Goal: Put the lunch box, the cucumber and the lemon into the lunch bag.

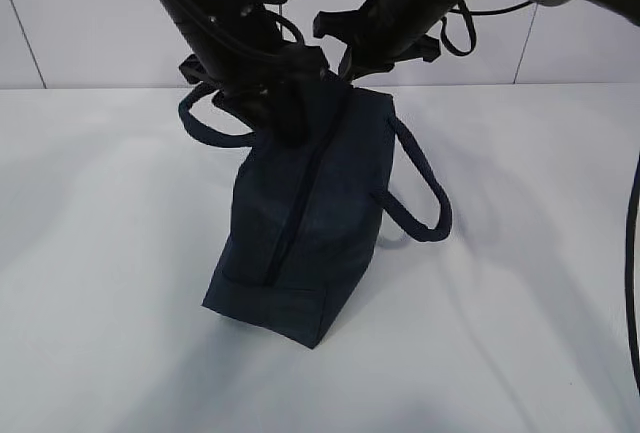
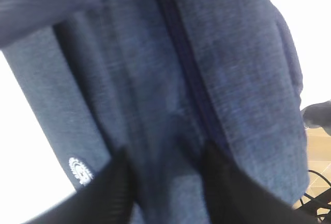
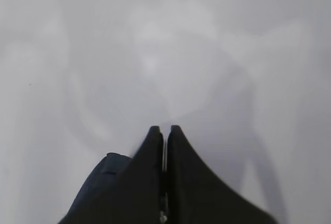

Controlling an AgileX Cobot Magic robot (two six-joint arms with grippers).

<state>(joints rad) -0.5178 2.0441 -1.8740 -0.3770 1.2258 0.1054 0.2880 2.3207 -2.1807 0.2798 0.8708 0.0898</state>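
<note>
Lunch bag point(image 1: 310, 208) sits zipped up mid-tabletop point(image 1: 100, 253). Left gripper point(image 2: 163, 169) has its jaws parted a bit over the zipper point(image 2: 189, 74), gripping nothing. Right gripper point(image 3: 164, 131) jaws are clenched on the edge of the bag's far end.

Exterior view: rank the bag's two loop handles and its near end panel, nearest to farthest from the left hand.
1. Left loop handle: beside the left hand, left side.
2. Right loop handle: across the lunch bag, right side.
3. Near end panel: bottom, camera-side end.
</note>
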